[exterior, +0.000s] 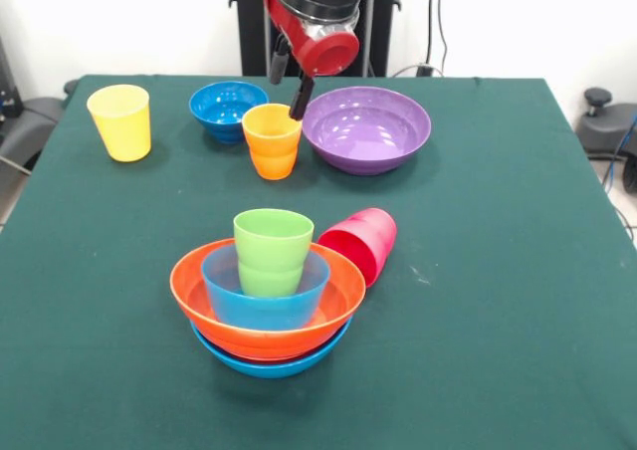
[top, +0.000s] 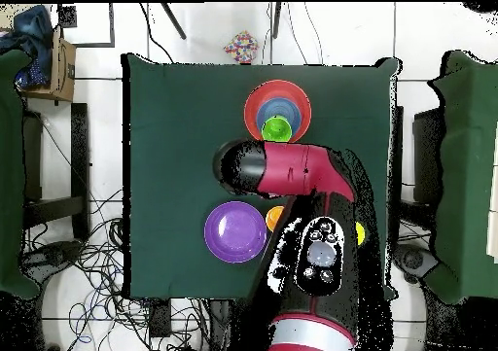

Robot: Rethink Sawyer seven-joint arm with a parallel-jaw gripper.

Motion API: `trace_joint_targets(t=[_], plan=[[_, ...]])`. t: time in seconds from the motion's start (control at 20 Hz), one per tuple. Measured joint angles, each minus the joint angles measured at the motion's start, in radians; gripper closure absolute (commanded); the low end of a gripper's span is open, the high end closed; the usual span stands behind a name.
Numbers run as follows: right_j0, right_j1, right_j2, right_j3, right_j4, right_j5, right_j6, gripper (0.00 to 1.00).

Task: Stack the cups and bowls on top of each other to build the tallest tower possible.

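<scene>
The tower stands at the table's near middle: a wide light-blue bowl [exterior: 269, 367] at the base, a large orange bowl [exterior: 184, 281] in it, a smaller light-blue bowl [exterior: 224, 296], and a light green cup [exterior: 272, 251] upright on top. From above it shows as the tower [top: 255, 104] with the green cup [top: 276, 128]. A magenta-pink cup [exterior: 360, 241] lies on its side against the tower's right. My gripper [exterior: 289, 84] is open just above the orange cup [exterior: 271, 139], one finger [exterior: 299, 100] in front of its right rim. The arm hides the gripper from above.
A yellow cup [exterior: 120, 121] stands far left. A dark-blue bowl [exterior: 214, 107] sits behind the orange cup, and a large purple bowl [exterior: 366, 128] is to its right, also seen from above [top: 235, 231]. The table has a green cloth [exterior: 498, 271].
</scene>
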Motion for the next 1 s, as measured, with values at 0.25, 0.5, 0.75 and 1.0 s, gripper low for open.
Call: trace_joint_targets(t=[0.25,0.5,0.75,1.0], plan=[[-0.001,0.009,0.019,0.046,-0.02,-0.081,0.0,0.0],[-0.002,0.017,0.03,0.068,-0.038,-0.122,0.0,0.0],[-0.002,0.023,0.033,0.081,-0.048,-0.151,0.0,0.0],[-0.007,0.037,0.036,0.081,-0.063,-0.162,0.0,0.0]])
